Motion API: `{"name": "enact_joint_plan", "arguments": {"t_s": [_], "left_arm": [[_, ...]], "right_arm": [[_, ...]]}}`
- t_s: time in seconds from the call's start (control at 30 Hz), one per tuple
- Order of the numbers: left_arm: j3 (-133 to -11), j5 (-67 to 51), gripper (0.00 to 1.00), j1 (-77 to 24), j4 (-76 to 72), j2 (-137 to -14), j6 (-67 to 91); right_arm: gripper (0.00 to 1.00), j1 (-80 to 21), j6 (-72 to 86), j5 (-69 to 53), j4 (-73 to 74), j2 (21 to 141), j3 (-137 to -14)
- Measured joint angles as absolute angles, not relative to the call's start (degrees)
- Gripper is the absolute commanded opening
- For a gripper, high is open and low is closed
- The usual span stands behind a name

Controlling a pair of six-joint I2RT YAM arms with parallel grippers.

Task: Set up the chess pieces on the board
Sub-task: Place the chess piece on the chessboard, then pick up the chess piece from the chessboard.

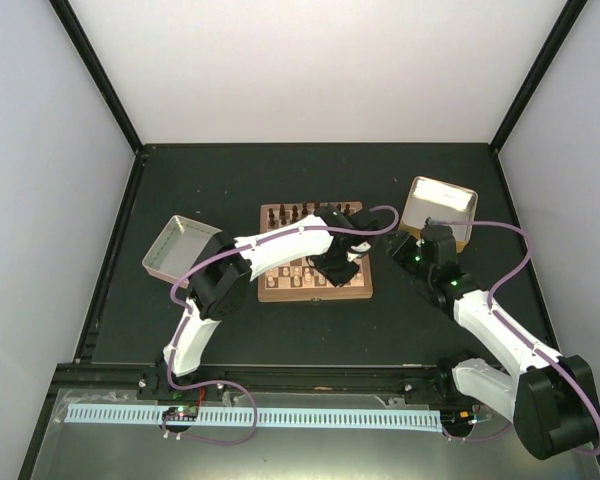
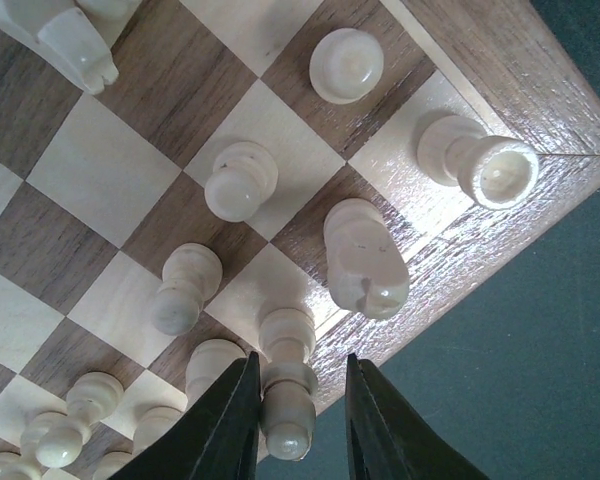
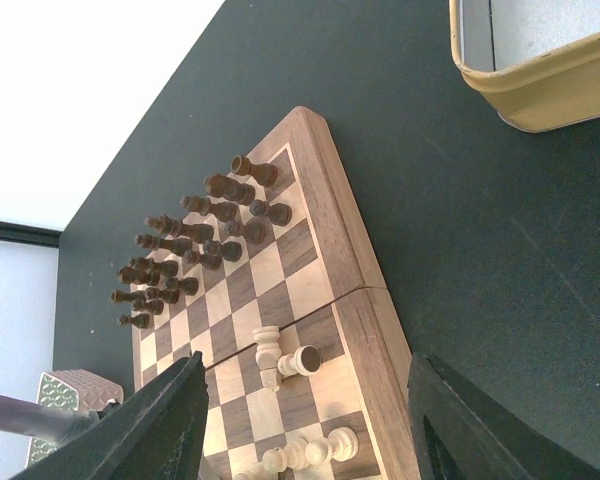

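Placement step: chess piece [image 2: 288, 390] straddled by released left pincer [image 2: 300, 357] at board [image 2: 480, 60] rim; clean withdrawal judged next. Right pincer [image 3: 308, 362] released.

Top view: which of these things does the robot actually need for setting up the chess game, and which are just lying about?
For the job:
- the board
- the pale chess pieces
- the left gripper, open around one pale piece

Just lying about:
- the left tray
- the right tray
- the dark pieces, already lined up
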State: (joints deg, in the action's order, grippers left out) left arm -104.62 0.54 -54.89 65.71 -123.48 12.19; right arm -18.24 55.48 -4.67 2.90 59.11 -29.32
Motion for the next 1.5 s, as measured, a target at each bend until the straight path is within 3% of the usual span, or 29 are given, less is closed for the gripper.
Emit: {"name": "enact_joint_plan", "arguments": {"t_s": [0.37,0.83,1.1,1.5], "left_arm": [[-104.6,-0.5,0.26,-54.9,65.7,-120.5,13.0],[-99.2,0.5,0.37,-53.9,61.4,-108.5,15.2],[-80.2,4.6,0.47,-49.7,50.4,-91.5,17.5],[-50.3,10.1,0.63,-40.6,29.9,-59.8,23.0]], "right_arm": [[0.56,-18.2,55.5,-4.7,3.0,59.1,-29.3],[0.55,-18.2,52.0,-8.6,3.9,61.7,-31.6],[0.51,-18.8,41.0,-13.5,10.4,73.1,-44.2],[0.47,-27.7,28.4,-10.2,24.7,94.7,-64.8]]}}
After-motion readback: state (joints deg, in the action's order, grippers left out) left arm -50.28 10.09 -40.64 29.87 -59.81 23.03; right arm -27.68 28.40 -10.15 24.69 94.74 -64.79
